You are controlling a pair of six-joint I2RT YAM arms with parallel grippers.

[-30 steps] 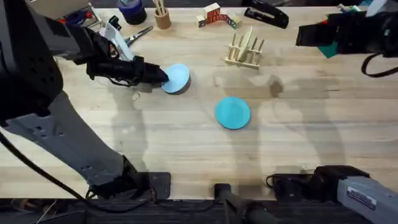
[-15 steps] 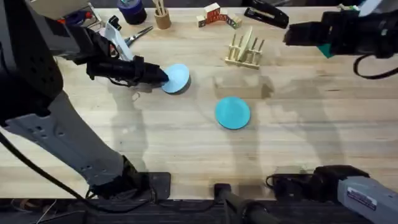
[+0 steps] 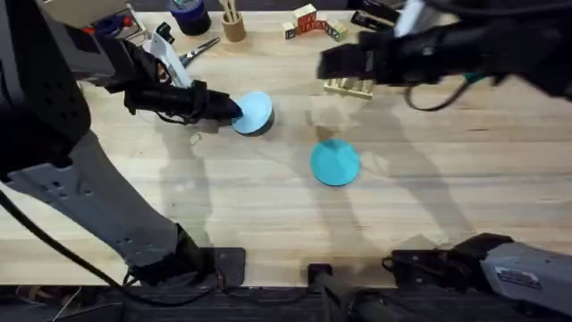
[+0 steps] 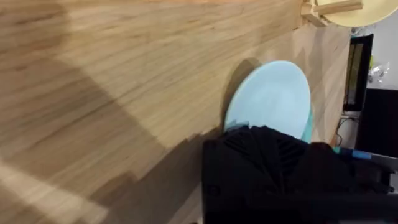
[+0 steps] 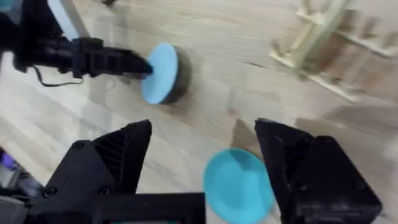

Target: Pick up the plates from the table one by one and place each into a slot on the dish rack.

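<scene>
My left gripper [image 3: 229,109] is shut on the near edge of the pale blue plate [image 3: 254,112], which tilts up off the table [image 3: 268,224] with a dark shadow under it. The left wrist view shows this plate [image 4: 273,93] just past my black fingers [image 4: 267,168]. The turquoise plate [image 3: 334,163] lies flat mid-table. My right gripper [image 3: 329,63] hangs open above the table, its arm crossing over the dish rack [image 3: 349,86]. From the right wrist I see its spread fingertips [image 5: 204,130], the turquoise plate [image 5: 239,186] below, the pale blue plate [image 5: 160,71] and the rack [image 5: 323,37].
Along the far edge stand a wooden cup with sticks [image 3: 233,25], scissors [image 3: 198,51], a dark blue container [image 3: 189,14], small toy blocks [image 3: 308,21] and a black stapler [image 3: 375,18]. Bare tabletop lies in front of the turquoise plate.
My right arm has swung left from the far right edge to above the dish rack. The left gripper and pale blue plate have stayed put.
</scene>
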